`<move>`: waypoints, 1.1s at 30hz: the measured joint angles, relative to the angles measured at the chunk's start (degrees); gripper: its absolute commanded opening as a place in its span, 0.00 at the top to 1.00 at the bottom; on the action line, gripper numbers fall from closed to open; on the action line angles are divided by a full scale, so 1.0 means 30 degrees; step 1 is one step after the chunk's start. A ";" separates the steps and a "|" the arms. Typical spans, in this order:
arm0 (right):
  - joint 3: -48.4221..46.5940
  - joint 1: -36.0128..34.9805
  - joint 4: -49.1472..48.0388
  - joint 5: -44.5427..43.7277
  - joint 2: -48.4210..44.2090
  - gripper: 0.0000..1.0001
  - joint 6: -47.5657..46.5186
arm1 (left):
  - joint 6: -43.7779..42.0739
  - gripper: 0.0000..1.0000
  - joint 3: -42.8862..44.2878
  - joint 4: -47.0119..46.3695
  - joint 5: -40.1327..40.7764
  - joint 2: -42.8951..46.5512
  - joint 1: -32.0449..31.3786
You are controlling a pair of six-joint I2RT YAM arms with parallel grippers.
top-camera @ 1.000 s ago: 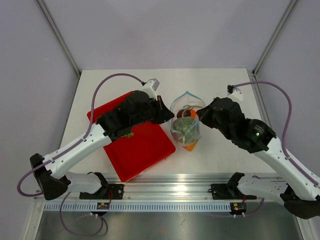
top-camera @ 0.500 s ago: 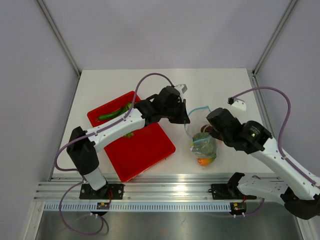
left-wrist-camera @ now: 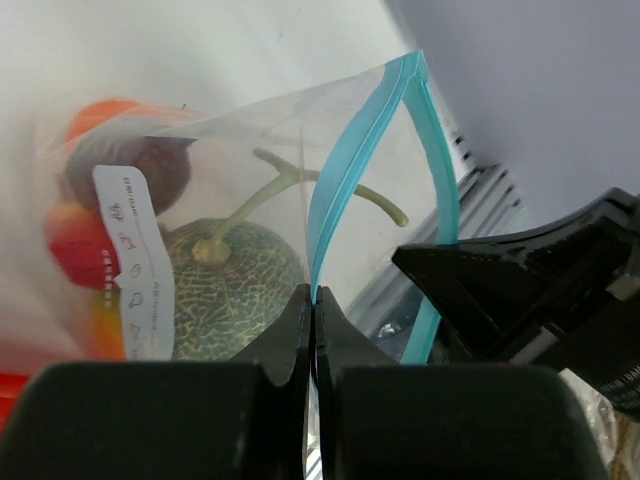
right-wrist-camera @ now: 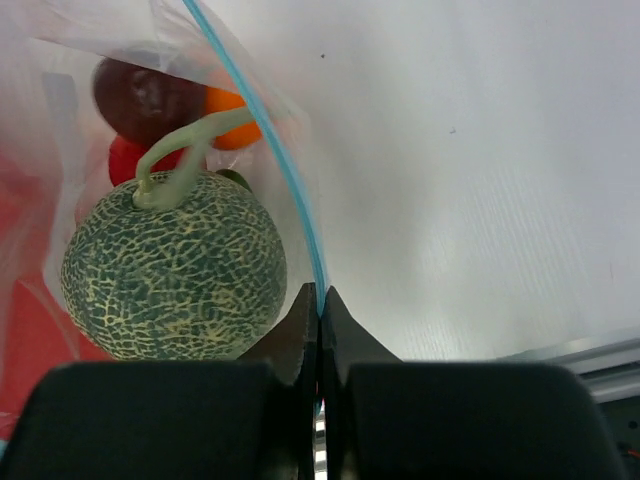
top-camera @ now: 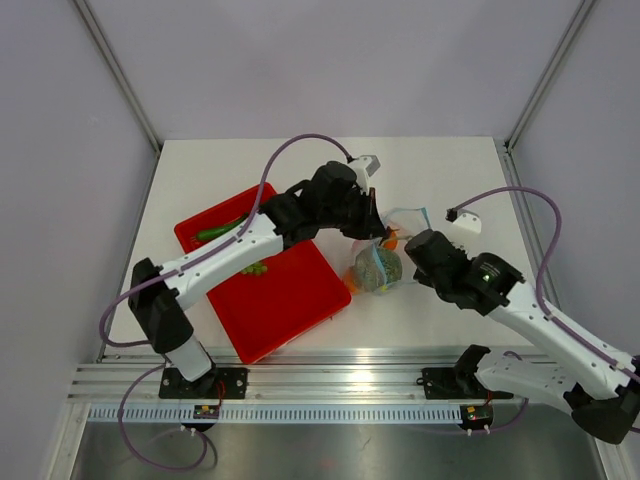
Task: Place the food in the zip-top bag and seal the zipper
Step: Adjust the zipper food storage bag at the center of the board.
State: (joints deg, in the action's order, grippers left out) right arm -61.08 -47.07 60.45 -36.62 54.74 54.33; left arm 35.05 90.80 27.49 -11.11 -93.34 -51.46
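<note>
Since half a second ago the zip-top bag has slid up and left, toward the corner of the red tray, and the right gripper has come in with it. From above, the left arm stretches long across the tray, with the left gripper at the bag's upper left. The right arm is bent short, its gripper at the bag's right. The bag hangs above the table between them and a cucumber lies on the tray. From up here I cannot tell how tightly either gripper is closed. The left wrist view settles it for that side: the jaws are pressed together on the zipper. The two blue strips part beyond them, and a netted melon and a purple fruit show through the plastic. The right wrist view shows its own jaws likewise pinched on the blue strip, with the melon just beside them.
</note>
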 measured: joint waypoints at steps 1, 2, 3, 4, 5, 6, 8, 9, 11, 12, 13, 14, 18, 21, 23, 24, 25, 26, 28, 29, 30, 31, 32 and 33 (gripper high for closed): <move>0.0364 0.0044 0.0007 -0.0015 0.0364 1.00 0.0022 | -0.0204 1.00 0.0007 0.0197 -0.0007 -0.0539 0.0000; 0.0481 0.0073 0.0007 -0.0015 0.0685 1.00 0.0015 | -0.0372 1.00 0.0015 0.0386 -0.0015 -0.1049 0.0000; 0.0466 0.0087 -0.0066 -0.0066 0.0867 1.00 0.0000 | -0.0554 1.00 0.0051 0.0663 -0.0015 -0.1479 0.0000; 0.0342 0.0087 -0.0131 -0.0153 0.0991 1.00 -0.0080 | -0.0721 1.00 0.0138 0.0976 -0.0007 -0.1749 0.0000; 0.0073 0.0087 -0.0146 -0.0240 0.1056 0.99 -0.0219 | -0.0918 1.00 0.0299 0.1333 0.0022 -0.1974 0.0000; -0.0306 0.0095 -0.0138 -0.0357 0.1100 0.98 -0.0350 | -0.1129 1.00 0.0539 0.1661 0.0087 -0.2062 0.0000; -0.1515 0.0109 -0.0124 -0.0605 0.1209 0.87 -0.0721 | -0.1530 1.00 0.1515 0.2470 0.0226 -0.2091 0.0000; -0.2113 0.0109 -0.0153 -0.0714 0.1217 0.84 -0.0867 | -0.1763 1.00 0.2324 0.2616 0.0386 -0.2084 0.0000; -0.3053 0.0117 -0.0233 -0.1137 0.1158 0.78 -0.1188 | -0.2018 1.00 0.3453 0.2659 0.0561 -0.2076 0.0000; -0.3337 0.0124 -0.0401 -0.1413 0.0976 0.75 -0.1290 | -0.2113 1.00 0.3832 0.2565 0.0648 -0.2040 0.0000; -0.3344 0.0131 -0.0415 -0.1508 0.0867 0.75 -0.1333 | -0.2193 1.00 0.4073 0.2477 0.0692 -0.1974 0.0000; -0.3308 0.0160 -0.0350 -0.1530 0.0678 0.72 -0.1311 | -0.2222 1.00 0.4189 0.2433 0.0685 -0.1945 0.0000; -0.2499 0.0372 -0.0175 -0.1515 -0.0007 0.68 -0.0882 | -0.2222 1.00 0.4014 0.2353 0.0612 -0.1967 0.0000; -0.1712 0.0466 0.0248 -0.1421 -0.0517 0.67 -0.0291 | -0.2186 1.00 0.3657 0.2310 0.0554 -0.2018 0.0000; -0.1435 0.0466 0.0525 -0.1362 -0.0852 0.67 0.0036 | -0.2178 1.00 0.3541 0.2324 0.0532 -0.2091 0.0007; -0.1370 0.0474 0.0670 -0.1282 -0.1042 0.63 0.0182 | -0.2178 1.00 0.3504 0.2317 0.0510 -0.2113 0.0007; -0.1355 0.0481 0.0809 -0.1217 -0.1202 0.60 0.0342 | -0.2178 1.00 0.3446 0.2324 0.0481 -0.2113 0.0007; -0.1348 0.0495 0.0889 -0.1107 -0.1355 0.56 0.0437 | -0.2186 1.00 0.3417 0.2324 0.0466 -0.2120 0.0007; -0.1348 0.0517 0.0918 -0.0954 -0.1530 0.35 0.0605 | -0.2186 1.00 0.3337 0.2310 0.0452 -0.2120 0.0000; -0.1348 0.0532 0.0940 -0.0889 -0.1552 0.31 0.0758 | -0.2186 1.00 0.3315 0.2310 0.0437 -0.2120 0.0007; -0.1348 0.0554 0.0962 -0.0845 -0.1537 0.28 0.0765 | -0.2186 1.00 0.3300 0.2310 0.0415 -0.2127 0.0007; -0.1355 0.0605 0.0991 -0.0750 -0.1457 0.27 0.0780 | -0.2186 1.00 0.3300 0.2302 0.0408 -0.2127 0.0007; -0.1355 0.0656 0.1078 -0.0663 -0.1355 0.27 0.0809 | -0.2186 1.00 0.3300 0.2295 0.0401 -0.2127 0.0007; -0.1370 0.0765 0.1239 -0.0539 -0.1188 0.27 0.0823 | -0.2186 1.00 0.3300 0.2295 0.0393 -0.2127 0.0007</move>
State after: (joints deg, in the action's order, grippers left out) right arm -65.19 -44.77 64.16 -38.24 51.18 56.80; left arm 28.49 100.71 34.37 -9.93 -99.72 -51.44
